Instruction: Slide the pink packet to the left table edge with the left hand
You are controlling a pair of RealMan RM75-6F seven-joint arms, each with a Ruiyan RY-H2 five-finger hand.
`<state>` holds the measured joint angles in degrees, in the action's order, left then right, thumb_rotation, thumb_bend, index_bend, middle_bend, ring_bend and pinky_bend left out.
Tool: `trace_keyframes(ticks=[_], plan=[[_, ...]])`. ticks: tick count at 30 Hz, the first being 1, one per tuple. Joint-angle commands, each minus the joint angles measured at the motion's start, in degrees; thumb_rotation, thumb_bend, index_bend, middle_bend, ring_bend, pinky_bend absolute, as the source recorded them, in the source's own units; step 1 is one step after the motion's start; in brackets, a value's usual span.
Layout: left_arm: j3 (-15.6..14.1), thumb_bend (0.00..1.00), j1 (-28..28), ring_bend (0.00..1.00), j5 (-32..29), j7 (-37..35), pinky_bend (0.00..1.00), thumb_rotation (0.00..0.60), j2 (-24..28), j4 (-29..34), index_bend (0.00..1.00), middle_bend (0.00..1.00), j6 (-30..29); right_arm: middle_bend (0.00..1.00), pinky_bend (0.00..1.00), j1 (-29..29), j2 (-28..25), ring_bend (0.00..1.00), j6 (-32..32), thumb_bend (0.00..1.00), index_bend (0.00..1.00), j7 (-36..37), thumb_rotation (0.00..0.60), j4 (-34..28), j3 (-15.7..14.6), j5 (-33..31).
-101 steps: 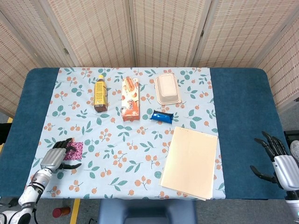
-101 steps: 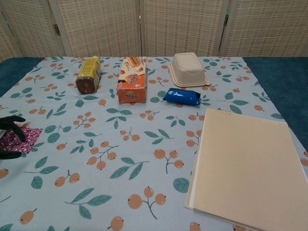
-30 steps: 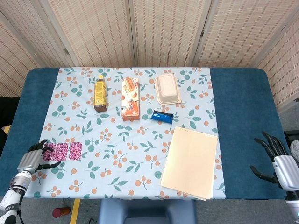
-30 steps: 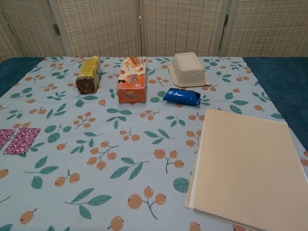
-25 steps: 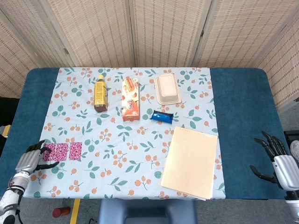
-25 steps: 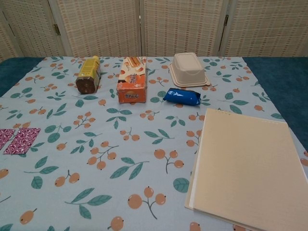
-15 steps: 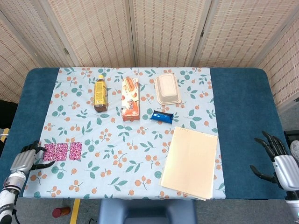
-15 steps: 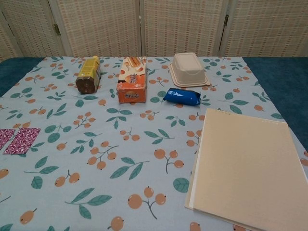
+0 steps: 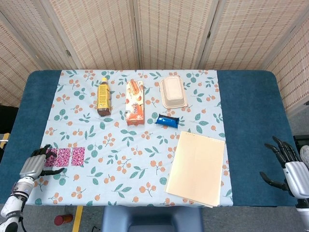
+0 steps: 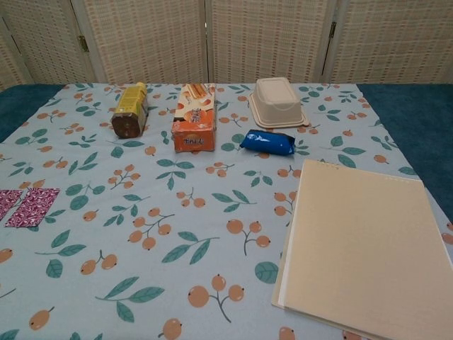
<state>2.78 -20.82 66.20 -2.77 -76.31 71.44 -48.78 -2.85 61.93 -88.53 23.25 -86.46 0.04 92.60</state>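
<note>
Left hand (image 9: pixel 33 164) seemingly touching pink packet (image 9: pixel 65 157), contact unclear

- Bright, even light from above in both views; no glare.
- Shadows on the tabletop (image 9: pixel 246 96) are faint and short.
- Both pictures are sharp, edges hardly distorted.

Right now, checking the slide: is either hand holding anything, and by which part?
Nothing is gripped. The left hand has its fingers resting on the leftmost pink packet, which lies flat. The right hand is open and empty.
</note>
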Motion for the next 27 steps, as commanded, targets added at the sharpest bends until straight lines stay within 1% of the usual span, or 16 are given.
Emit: trace_keyframes(ticks=[1, 9, 15, 18, 19, 21, 25, 27], plan=[[0.04, 0.17, -0.07, 0.0, -0.65, 0.26, 0.0, 0.325, -0.33, -0.62, 0.3, 0.0, 0.41, 0.05, 0.0, 0.02, 0.03, 0.0, -0.03, 0.28, 0.15, -0.03, 0.6, -0.01, 0.0, 0.01], [0.1, 0.17, 0.46, 0.0, -1.31, -0.36, 0.0, 0.33, -0.01, -1.45, 0.3, 0.0, 0.51, 0.05, 0.0, -0.18, -0.04, 0.0, 0.18, 0.28, 0.15, -0.39, 0.6, -0.34, 0.06, 0.15], [0.42, 0.17, 0.89, 0.0, -0.52, -1.07, 0.0, 0.349, 0.7, -0.1, 0.3, 0.0, -0.9, 0.05, 0.0, -0.02, -0.08, 0.0, -0.05, 0.28, 0.15, -0.36, 0.6, -0.37, 0.06, 0.13], [0.9, 0.17, 0.7, 0.0, 0.06, -0.57, 0.0, 0.4, 0.76, 1.04, 0.28, 0.0, -2.13, 0.05, 0.0, 0.08, -0.16, 0.0, -0.24, 0.28, 0.15, -0.22, 0.6, -0.26, 0.09, 0.11], [1.09, 0.17, 0.6, 0.0, 0.29, -0.4, 0.0, 0.447, 0.71, 1.46, 0.27, 0.0, -2.57, 0.05, 0.0, 0.12, -0.19, 0.0, -0.32, 0.28, 0.15, -0.15, 0.6, -0.22, 0.09, 0.11], [1.36, 0.17, 0.11, 0.0, 0.94, 0.46, 0.0, 0.502, 0.68, 2.48, 0.26, 0.0, -3.2, 0.05, 0.0, 0.26, -0.23, 0.0, -0.5, 0.28, 0.15, 0.02, 0.6, -0.09, 0.08, 0.06], [1.76, 0.17, -1.37, 0.0, 1.59, 3.1, 0.0, 0.593, 0.73, 4.68, 0.24, 0.0, -3.22, 0.05, 0.0, 0.48, -0.11, 0.0, -0.56, 0.28, 0.15, 0.46, 0.6, 0.33, 0.03, -0.16], [2.0, 0.18, -2.14, 0.0, 1.43, 4.78, 0.0, 0.6, 0.49, 5.66, 0.24, 0.0, -3.13, 0.05, 0.0, 0.52, 0.01, 0.0, -0.53, 0.28, 0.15, 0.66, 0.6, 0.55, 0.01, -0.22]])
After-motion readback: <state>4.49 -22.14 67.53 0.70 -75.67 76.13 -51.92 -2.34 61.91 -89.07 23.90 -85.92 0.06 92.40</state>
